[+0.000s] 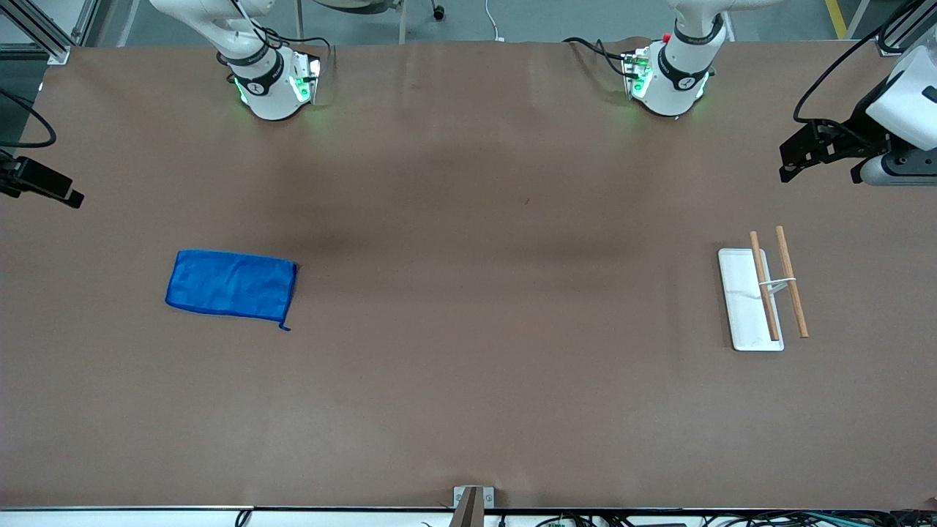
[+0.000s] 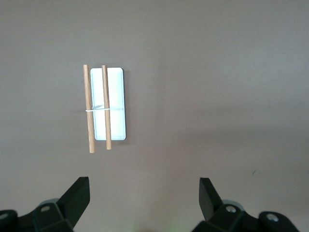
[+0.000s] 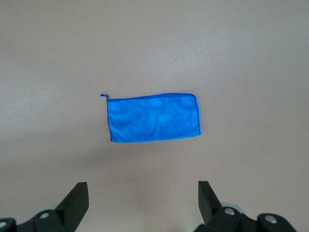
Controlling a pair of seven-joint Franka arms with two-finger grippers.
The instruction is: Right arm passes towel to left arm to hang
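The blue towel (image 1: 231, 284) lies flat on the brown table toward the right arm's end, its corner loop pointing toward the front camera. It also shows in the right wrist view (image 3: 153, 118). My right gripper (image 3: 143, 188) is open and empty, high above the table beside the towel; in the front view only part of it (image 1: 44, 187) shows at the edge. My left gripper (image 2: 145, 186) is open and empty, high over the table at the left arm's end (image 1: 820, 165), beside the rack.
A rack with a white base (image 1: 741, 300) and two wooden bars (image 1: 791, 281) stands toward the left arm's end; it also shows in the left wrist view (image 2: 116, 104). The arm bases (image 1: 274, 80) (image 1: 670, 77) stand along the table's edge farthest from the front camera.
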